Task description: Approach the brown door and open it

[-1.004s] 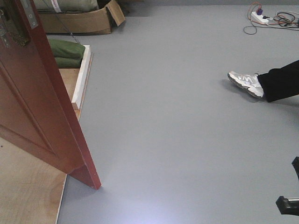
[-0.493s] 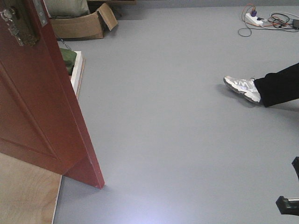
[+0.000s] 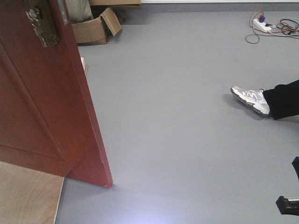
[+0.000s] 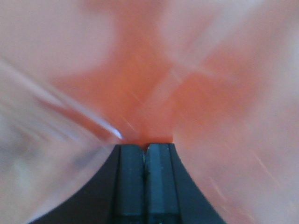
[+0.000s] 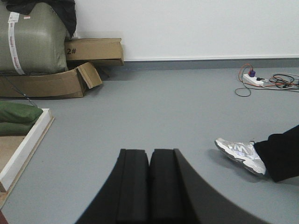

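Brown door (image 4: 154, 93) lies pressed right up ahead of the left tool (image 4: 145, 156) (pads pressed together, gripping nothing), its long axis upright, while the right tool (image 5: 149, 161), likewise closed, faces open floor (image 5: 163, 107) farther off.

Brown door (image 4: 140, 84) blurred, close-up

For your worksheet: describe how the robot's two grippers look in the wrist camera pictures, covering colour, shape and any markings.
The left gripper and the right gripper look alike: two flat, matte black rectangular fingers on a black body that flares outward in curves toward the camera. No markings, labels or cables are visible.
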Controlling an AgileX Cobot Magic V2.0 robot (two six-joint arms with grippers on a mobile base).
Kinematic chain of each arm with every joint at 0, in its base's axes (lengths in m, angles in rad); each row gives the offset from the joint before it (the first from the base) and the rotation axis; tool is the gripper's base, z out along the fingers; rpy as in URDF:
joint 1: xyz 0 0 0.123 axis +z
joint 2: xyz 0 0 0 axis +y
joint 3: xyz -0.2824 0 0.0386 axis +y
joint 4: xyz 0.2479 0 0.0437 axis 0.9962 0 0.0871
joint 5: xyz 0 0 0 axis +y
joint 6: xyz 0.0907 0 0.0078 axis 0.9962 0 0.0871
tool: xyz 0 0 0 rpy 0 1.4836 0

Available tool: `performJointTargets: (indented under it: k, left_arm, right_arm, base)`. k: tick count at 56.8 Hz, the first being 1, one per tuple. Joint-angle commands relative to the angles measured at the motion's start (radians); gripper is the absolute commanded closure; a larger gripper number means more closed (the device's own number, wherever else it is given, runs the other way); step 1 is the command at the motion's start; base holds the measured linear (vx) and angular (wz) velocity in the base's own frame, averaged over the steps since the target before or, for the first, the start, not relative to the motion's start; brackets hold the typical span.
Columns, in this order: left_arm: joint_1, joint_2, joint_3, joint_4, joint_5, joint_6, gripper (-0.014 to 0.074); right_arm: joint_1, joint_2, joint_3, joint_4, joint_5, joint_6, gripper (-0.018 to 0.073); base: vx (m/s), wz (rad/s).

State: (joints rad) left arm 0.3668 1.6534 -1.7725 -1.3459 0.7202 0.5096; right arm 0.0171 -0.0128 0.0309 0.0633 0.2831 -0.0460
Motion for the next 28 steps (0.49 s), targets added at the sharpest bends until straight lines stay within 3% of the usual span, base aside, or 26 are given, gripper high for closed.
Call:
performJointTargets:
  k: [1,28]
  left_arm:
    - [-0.006,-0.042,-0.032,-0.057,-0.028,0.002,0.06]
    - [-0.006,-0.037,-0.032,-0.057,-0.028,0.002,0.06]
  right_arm:
    - [-0.001,-0.011,0.007,0.0,-0.082,-0.006,0.0559]
    - [-0.001,-0.011,0.007,0.0,-0.082,-0.006,0.0559]
  base:
    - [0.21,0.05]
    - [0.17,0.04]
